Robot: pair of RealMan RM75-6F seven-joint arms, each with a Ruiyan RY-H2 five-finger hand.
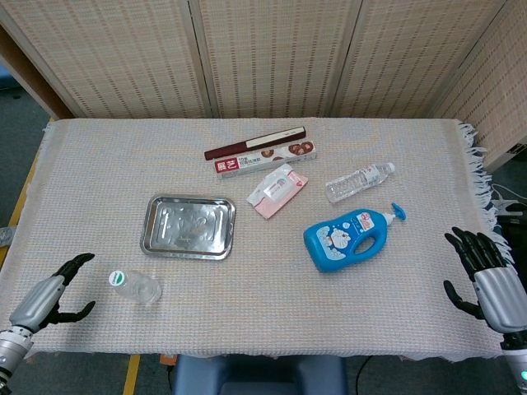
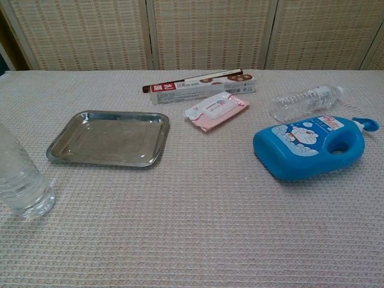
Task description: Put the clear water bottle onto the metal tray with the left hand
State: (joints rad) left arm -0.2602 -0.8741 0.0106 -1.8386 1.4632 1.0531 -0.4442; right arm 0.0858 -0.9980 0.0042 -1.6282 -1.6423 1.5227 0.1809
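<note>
Bottle [image 1: 136, 287] stands near table's front edge, left hand [image 1: 45, 299] beside.

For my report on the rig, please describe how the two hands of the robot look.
Both the left hand and the right hand have black, jointed fingers and a smooth silver-grey back shell. A metallic wrist shows below the left one. No cables, markings or sleeves are visible.

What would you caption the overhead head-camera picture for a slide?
Left hand open beside upright clear water bottle; empty metal tray waits just beyond it.
</note>
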